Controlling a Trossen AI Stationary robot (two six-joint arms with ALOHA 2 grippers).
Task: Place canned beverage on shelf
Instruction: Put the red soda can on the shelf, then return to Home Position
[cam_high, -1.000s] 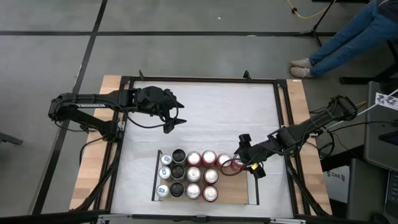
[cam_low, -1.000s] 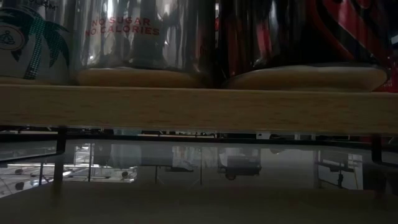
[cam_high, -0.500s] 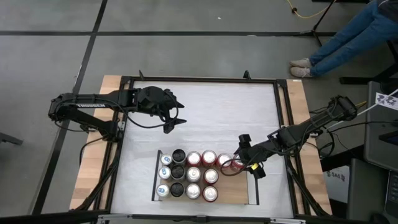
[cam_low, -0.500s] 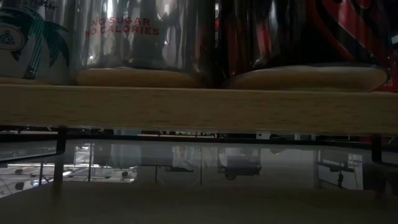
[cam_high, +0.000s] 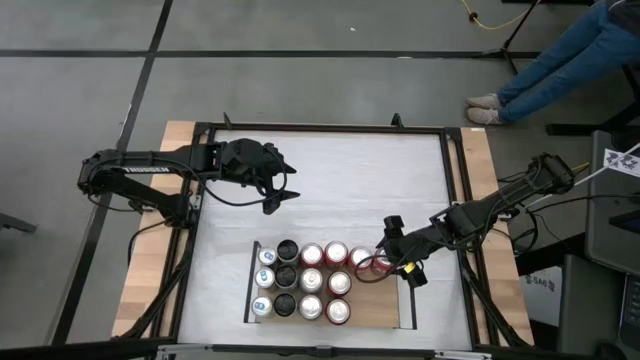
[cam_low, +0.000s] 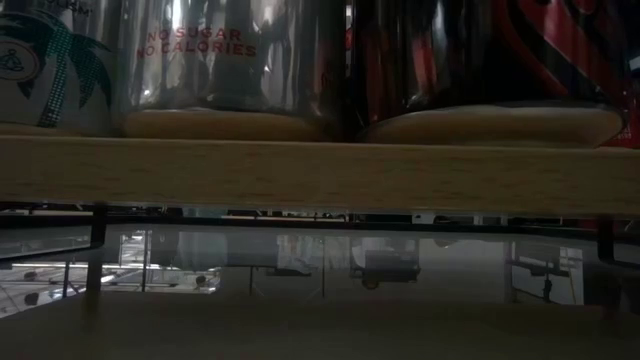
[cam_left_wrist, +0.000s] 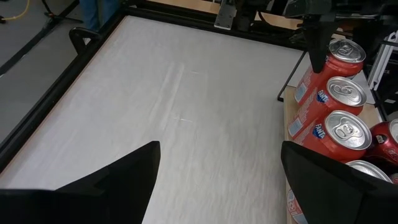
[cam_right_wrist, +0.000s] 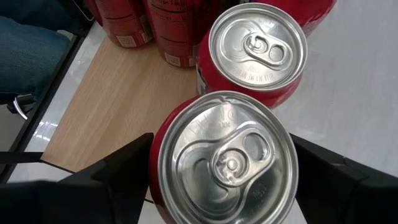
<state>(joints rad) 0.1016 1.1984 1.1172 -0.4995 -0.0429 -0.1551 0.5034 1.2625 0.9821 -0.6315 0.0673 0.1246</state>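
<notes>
- Left jaws (cam_high: 272, 203) spread wide, empty, parked over the bare surface (cam_high: 340, 180), likely clear of the right arm's work.
- Shelf (cam_high: 385, 305): 3 white cans, 3 dark, 2 silver, 6 red, packed in rows from its left end.
- Right jaws (cam_high: 381, 263) flank the last red can (cam_right_wrist: 227, 155) in the back row's next gap; clamped or released, can't tell.

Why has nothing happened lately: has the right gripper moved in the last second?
No. In the high view the right gripper sits at the same spot by the shelf's right rail, around a red can.
</notes>
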